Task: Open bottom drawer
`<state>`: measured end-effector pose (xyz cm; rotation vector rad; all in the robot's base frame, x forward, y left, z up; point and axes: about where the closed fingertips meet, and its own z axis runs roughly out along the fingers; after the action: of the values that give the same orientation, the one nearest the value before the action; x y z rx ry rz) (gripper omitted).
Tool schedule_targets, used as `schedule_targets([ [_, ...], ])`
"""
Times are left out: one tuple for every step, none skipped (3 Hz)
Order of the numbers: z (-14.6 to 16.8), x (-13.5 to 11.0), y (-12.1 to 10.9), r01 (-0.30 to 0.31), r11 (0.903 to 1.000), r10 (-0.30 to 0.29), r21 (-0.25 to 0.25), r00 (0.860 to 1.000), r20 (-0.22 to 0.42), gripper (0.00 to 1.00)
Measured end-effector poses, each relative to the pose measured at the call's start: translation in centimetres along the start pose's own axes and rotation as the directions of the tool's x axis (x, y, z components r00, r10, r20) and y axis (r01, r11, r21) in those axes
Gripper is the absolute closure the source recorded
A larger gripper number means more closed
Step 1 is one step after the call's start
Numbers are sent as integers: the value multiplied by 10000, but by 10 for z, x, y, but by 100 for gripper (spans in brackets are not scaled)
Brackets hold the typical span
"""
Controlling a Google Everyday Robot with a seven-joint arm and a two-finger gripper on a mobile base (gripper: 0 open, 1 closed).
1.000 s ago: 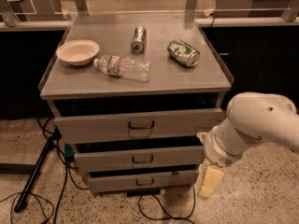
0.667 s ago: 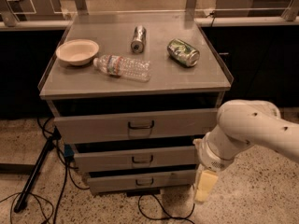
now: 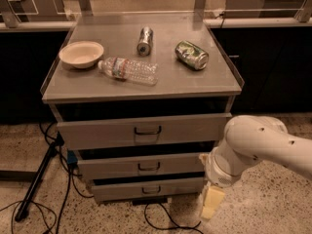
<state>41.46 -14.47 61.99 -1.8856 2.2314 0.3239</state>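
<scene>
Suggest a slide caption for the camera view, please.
The claw hangs low, right of the cabinet, beside the bottom drawer front.

Your gripper (image 3: 212, 204) sits low, just off the right end of the bottom drawer (image 3: 117, 191); contact unclear. Drawer handle (image 3: 151, 189) lies well left of it. Arm (image 3: 253, 147) enters from the right. On the cabinet top (image 3: 204, 82): bowl (image 3: 81, 54), bottle (image 3: 129, 70) lying flat, silver can (image 3: 145, 40), green can (image 3: 191, 54).

Grey surface (image 3: 214, 84) carries a cream bowl (image 3: 81, 54) at left, a clear water bottle (image 3: 129, 70) on its side just beside it, a silver can (image 3: 145, 40) lying mid-back and a green can (image 3: 191, 54) lying at right; end effector (image 3: 212, 204) hangs low below the front right corner, near the floor (image 3: 273, 213).
</scene>
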Motion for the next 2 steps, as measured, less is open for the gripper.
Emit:
schedule_targets([
  [35,5,5,-131,9997,136,-214,9996,229,0],
  [60,12,2,-274,9993,281,-271,9992,288,0],
])
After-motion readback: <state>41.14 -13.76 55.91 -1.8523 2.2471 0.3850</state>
